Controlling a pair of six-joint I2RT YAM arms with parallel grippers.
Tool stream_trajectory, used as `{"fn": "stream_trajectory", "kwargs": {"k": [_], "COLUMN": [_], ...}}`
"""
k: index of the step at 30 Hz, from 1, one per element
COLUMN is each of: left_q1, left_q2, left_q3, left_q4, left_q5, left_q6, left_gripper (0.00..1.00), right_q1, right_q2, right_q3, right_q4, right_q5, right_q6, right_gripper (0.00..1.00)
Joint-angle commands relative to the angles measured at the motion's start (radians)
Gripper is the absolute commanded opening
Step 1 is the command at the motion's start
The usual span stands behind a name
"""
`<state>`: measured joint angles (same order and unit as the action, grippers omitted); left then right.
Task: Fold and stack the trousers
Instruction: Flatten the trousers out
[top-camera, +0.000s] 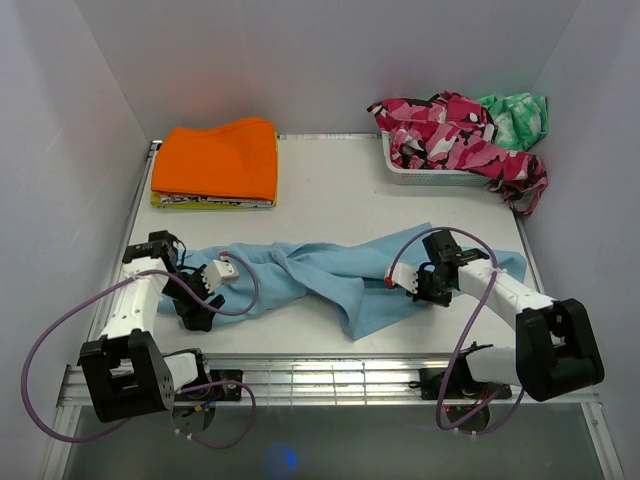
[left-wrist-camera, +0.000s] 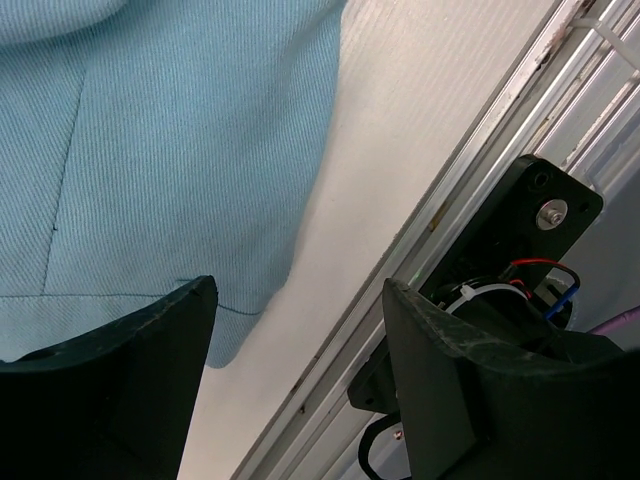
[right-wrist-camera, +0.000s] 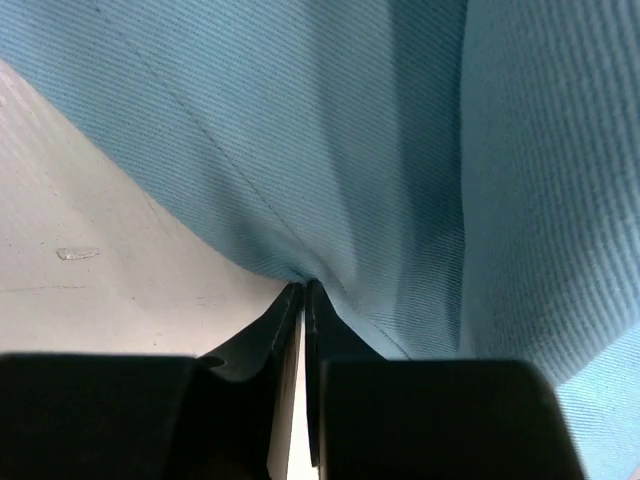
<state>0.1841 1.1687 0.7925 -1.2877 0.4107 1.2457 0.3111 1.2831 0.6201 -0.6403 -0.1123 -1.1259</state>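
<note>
Trousers (top-camera: 320, 270) lie crumpled across the table (top-camera: 330, 190); the right claw (right-wrist-camera: 302, 290) pinches their edge, the left claw (left-wrist-camera: 300, 320) gapes wide beside them.

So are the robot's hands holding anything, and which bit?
The right gripper is shut on the trousers, pinching the cloth's edge in their right-hand part. The left gripper is open and holds nothing.

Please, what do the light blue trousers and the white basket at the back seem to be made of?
The trousers: a woven cloth, probably cotton or a blend, with a matte finish. Fine diagonal ribs show close up, and it lies in soft folds. The basket: likely hard white plastic, judging by its slotted wall, but it is too small in the picture to be sure.
</note>
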Motion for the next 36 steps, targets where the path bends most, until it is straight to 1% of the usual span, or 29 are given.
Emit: {"fn": "stream_trajectory", "kwargs": {"k": [1, 2, 4, 5, 7, 8, 9, 12, 15, 18, 20, 21, 22, 24, 25, 28, 29, 32, 33, 34, 35, 36], "left_q1": [0.003, 0.002, 0.002, 0.002, 0.003, 0.002, 0.002, 0.003, 0.003, 0.003, 0.002, 0.002, 0.002, 0.002, 0.002, 0.003, 0.003, 0.002, 0.003, 0.003, 0.002, 0.002], "left_q2": [0.000, -0.007, -0.021, -0.030, -0.052, -0.056, -0.063, -0.073, -0.087, -0.089, -0.084, -0.083, -0.081, -0.070, -0.067, -0.057, -0.058, -0.060, -0.057, -0.041, -0.031, -0.018], "left_q3": [0.020, 0.028, 0.030, 0.024, 0.017, 0.016, 0.013, -0.001, -0.025, -0.053, -0.059, -0.062, -0.065, -0.076, -0.081, -0.113, -0.122, -0.142, -0.122, -0.104, -0.081, -0.022], "left_q4": [0.008, 0.002, -0.021, -0.024, -0.030, -0.038, -0.045, -0.061, -0.050, -0.024, -0.024, -0.019, -0.001, 0.022, 0.045, 0.102, 0.126, 0.214, 0.228, 0.257, 0.261, 0.260], "left_q5": [0.062, 0.068, 0.074, 0.074, 0.076, 0.083, 0.088, 0.103, 0.093, 0.080, 0.085, 0.085, 0.080, 0.065, 0.044, -0.001, -0.013, -0.035, -0.033, -0.029, -0.007, 0.013], "left_q6": [0.003, 0.014, 0.035, 0.053, 0.063, 0.072, 0.087, 0.109, 0.130, 0.138, 0.149, 0.150, 0.147, 0.133, 0.132, 0.143, 0.143, 0.129, 0.112, 0.092, 0.071, 0.032], "left_gripper": [0.77, 0.74, 0.72, 0.70, 0.66, 0.64, 0.61, 0.59, 0.59, 0.59, 0.65, 0.68, 0.69, 0.70, 0.68, 0.58, 0.51, 0.34, 0.21, 0.17, 0.13, 0.04], "right_q1": [0.006, 0.006, 0.005, 0.005, 0.006, 0.005, 0.005, 0.005, 0.005, 0.005, 0.005, 0.006, 0.005, 0.005, 0.005, 0.005, 0.005, 0.000, -0.012, -0.024, -0.039, -0.084], "right_q2": [0.039, 0.018, -0.077, -0.152, -0.215, -0.241, -0.278, -0.338, -0.379, -0.380, -0.372, -0.361, -0.355, -0.334, -0.327, -0.315, -0.314, -0.301, -0.298, -0.297, -0.303, -0.307], "right_q3": [-0.014, 0.013, 0.107, 0.140, 0.211, 0.287, 0.324, 0.450, 0.555, 0.671, 0.736, 0.803, 0.832, 0.903, 0.914, 0.917, 0.908, 0.874, 0.860, 0.842, 0.790, 0.756], "right_q4": [-0.011, -0.060, -0.155, -0.247, -0.320, -0.391, -0.421, -0.502, -0.525, -0.521, -0.500, -0.493, -0.480, -0.473, -0.472, -0.463, -0.444, -0.433, -0.424, -0.418, -0.408, -0.386], "right_q5": [0.011, -0.021, -0.059, -0.103, -0.150, -0.179, -0.188, -0.198, -0.205, -0.199, -0.196, -0.194, -0.190, -0.155, -0.138, -0.069, -0.037, 0.031, 0.048, 0.063, 0.078, 0.076], "right_q6": [-0.002, 0.012, 0.015, 0.018, 0.040, 0.049, 0.063, 0.087, 0.139, 0.222, 0.291, 0.310, 0.327, 0.360, 0.360, 0.347, 0.345, 0.325, 0.312, 0.273, 0.249, 0.223], "right_gripper": [0.08, 0.08, 0.08, 0.08, 0.08, 0.08, 0.08, 0.08, 0.08, 0.08, 0.08, 0.08, 0.08, 0.08, 0.08, 0.08, 0.08, 0.08, 0.08, 0.08, 0.08, 0.08]}}
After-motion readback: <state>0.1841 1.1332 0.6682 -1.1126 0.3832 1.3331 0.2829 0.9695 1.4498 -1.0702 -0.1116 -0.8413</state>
